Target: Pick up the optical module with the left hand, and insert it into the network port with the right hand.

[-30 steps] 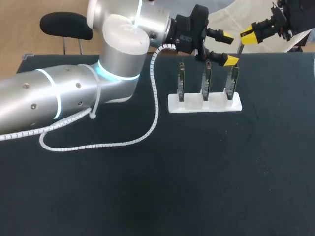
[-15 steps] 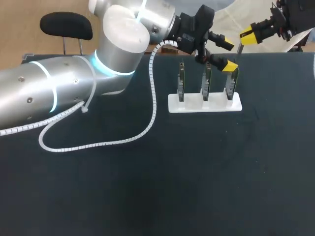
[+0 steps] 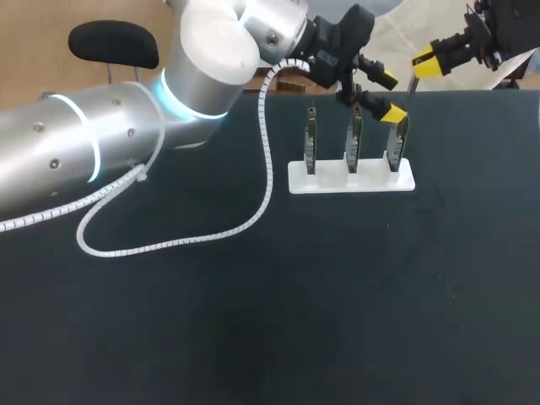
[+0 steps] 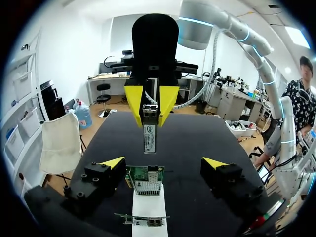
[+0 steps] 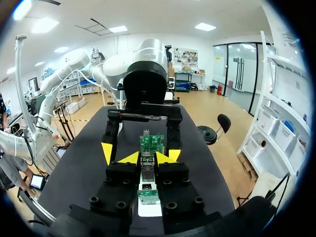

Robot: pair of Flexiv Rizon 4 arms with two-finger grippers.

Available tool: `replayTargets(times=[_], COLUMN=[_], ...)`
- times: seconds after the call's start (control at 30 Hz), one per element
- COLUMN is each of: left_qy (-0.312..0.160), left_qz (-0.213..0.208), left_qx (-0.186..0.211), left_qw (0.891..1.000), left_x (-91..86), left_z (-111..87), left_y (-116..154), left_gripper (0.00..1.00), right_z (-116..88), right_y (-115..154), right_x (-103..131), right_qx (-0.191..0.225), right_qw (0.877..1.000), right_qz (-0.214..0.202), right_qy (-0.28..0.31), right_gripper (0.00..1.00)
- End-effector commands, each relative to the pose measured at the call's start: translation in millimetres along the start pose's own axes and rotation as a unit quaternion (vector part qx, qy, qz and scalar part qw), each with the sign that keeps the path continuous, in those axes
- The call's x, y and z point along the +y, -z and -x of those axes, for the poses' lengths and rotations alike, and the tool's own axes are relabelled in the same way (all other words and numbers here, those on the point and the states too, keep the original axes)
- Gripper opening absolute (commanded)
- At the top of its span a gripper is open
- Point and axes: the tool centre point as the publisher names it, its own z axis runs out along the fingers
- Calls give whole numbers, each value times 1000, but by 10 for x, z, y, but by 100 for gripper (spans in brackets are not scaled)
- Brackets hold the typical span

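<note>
The right gripper (image 4: 150, 112) is clamped on the slim silver optical module (image 4: 149, 136), whose long axis points straight at the metal port (image 4: 153, 173) of the green network card (image 4: 138, 184) — near, not touching. The left gripper (image 4: 163, 164) is open, flanking that card.

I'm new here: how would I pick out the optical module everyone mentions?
On the black table, find the white block holding three upright green circuit boards. Beyond its right end, the yellow-tipped jaws of the right arm pinch a slim silver metal bar hanging downward; unlike the boards, it stands in no block.
</note>
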Motion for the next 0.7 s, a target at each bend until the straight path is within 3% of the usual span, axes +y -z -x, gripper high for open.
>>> replayTargets(times=[0.03,0.27,0.7], left_qy=[3,-13,-7], left_qz=[2,13,16], left_qx=[4,27,16], left_qw=[1000,999,1000], left_x=[5,17,35], left_z=[-20,-28,-87], left_y=[-8,11,-8], left_gripper=[100,100,100], right_z=[2,8,6], right_y=[3,3,-4], right_x=[-6,-20,-33], right_qx=[1,3,9], right_qw=[1000,1000,1000], right_qz=[0,1,2], right_qy=[-1,0,4], right_gripper=[0,0,0])
